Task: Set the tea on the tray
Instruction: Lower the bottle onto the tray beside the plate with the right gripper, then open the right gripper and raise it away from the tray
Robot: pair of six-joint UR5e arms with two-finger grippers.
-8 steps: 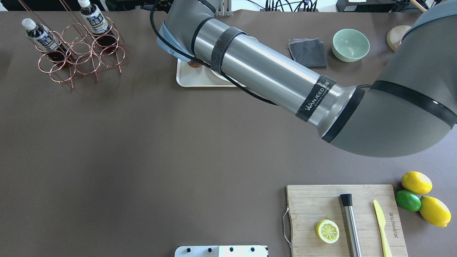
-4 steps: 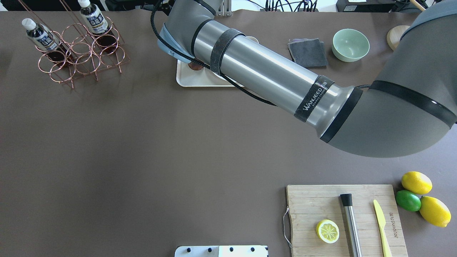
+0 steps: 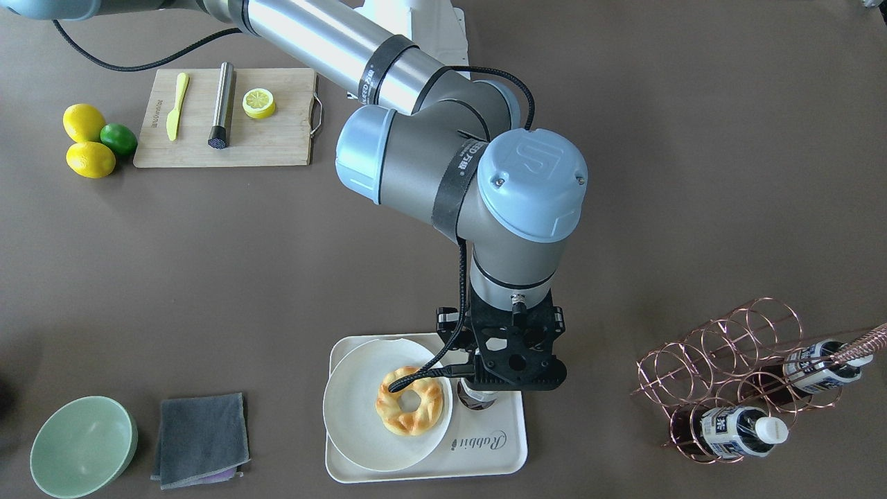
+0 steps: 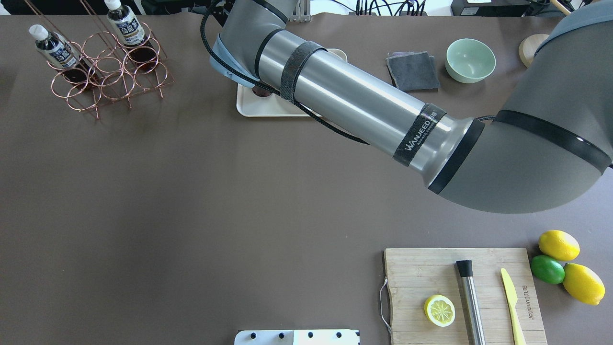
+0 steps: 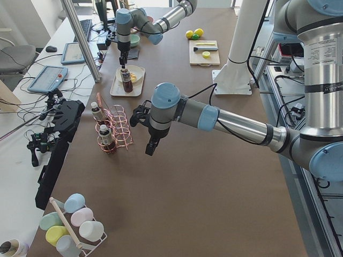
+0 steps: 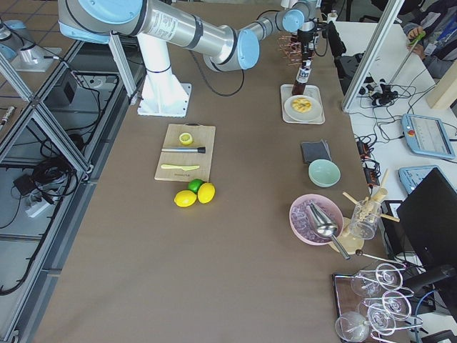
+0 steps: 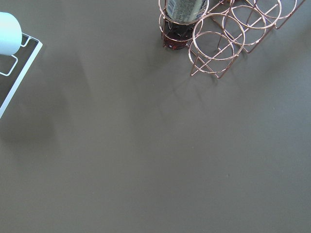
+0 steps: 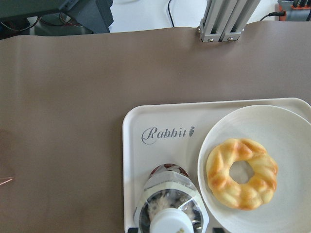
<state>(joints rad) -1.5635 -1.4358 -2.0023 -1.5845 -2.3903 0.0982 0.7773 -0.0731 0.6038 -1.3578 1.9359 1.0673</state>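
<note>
The plate [image 8: 291, 131] sits just beside the tea [image 8: 170, 199] on the tray [image 8: 141, 165]; bare table [image 8: 63, 121] opposite.

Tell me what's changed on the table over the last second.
The right arm has edged slightly toward the robot's left over the tray. The tea bottle beneath its wrist sits at the same end of the tray; whether it has been released is hidden. The two bottles in the wire rack, cloth, bowl, cutting board and fruit are unchanged.

On tray [image 8: 146, 165]: tea [image 8: 169, 201] upright, just beside plate [image 8: 272, 126] holding donut [image 8: 218, 170]. Well apart on surface [image 4: 239, 191]: rack [image 4: 109, 64] with two bottles [image 4: 125, 28].
</note>
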